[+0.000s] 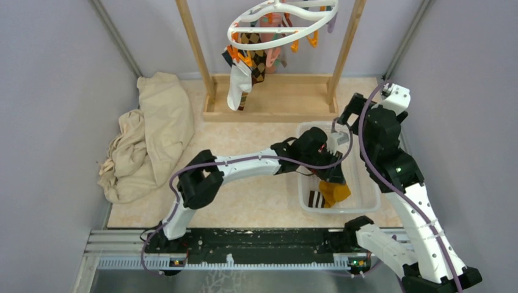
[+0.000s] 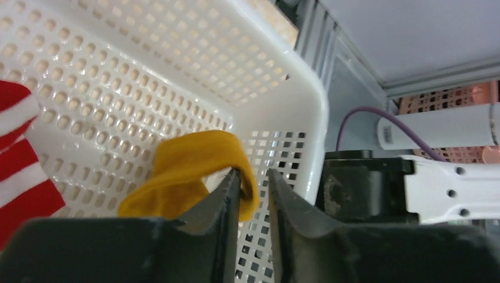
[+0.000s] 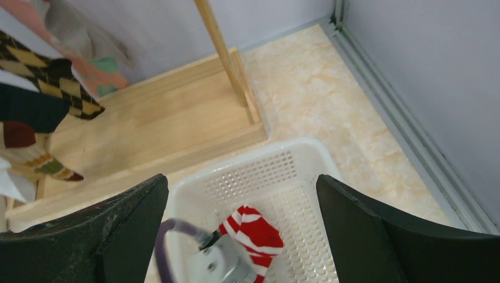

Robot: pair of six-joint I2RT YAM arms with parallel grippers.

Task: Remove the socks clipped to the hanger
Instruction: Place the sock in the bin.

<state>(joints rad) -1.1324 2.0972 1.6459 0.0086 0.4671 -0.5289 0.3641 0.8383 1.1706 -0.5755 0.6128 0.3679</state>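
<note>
1. Done: a striped sock (image 3: pixel 253 231) lies in the basket (image 2: pixel 306 100), and a yellow sock (image 2: pixel 188 154) is down inside it.
2. The left fingers (image 2: pixel 227 197) stand narrowly apart in the basket, with the yellow sock's loop loose between them, unclamped.
3. The right fingers (image 3: pixel 127 227) are wide apart and empty above the basket.
4. Left to do: several socks (image 1: pixel 239 85), white and argyle among them, hang clipped on the hanger (image 1: pixel 281 30). I judge most of the work remains.
</note>
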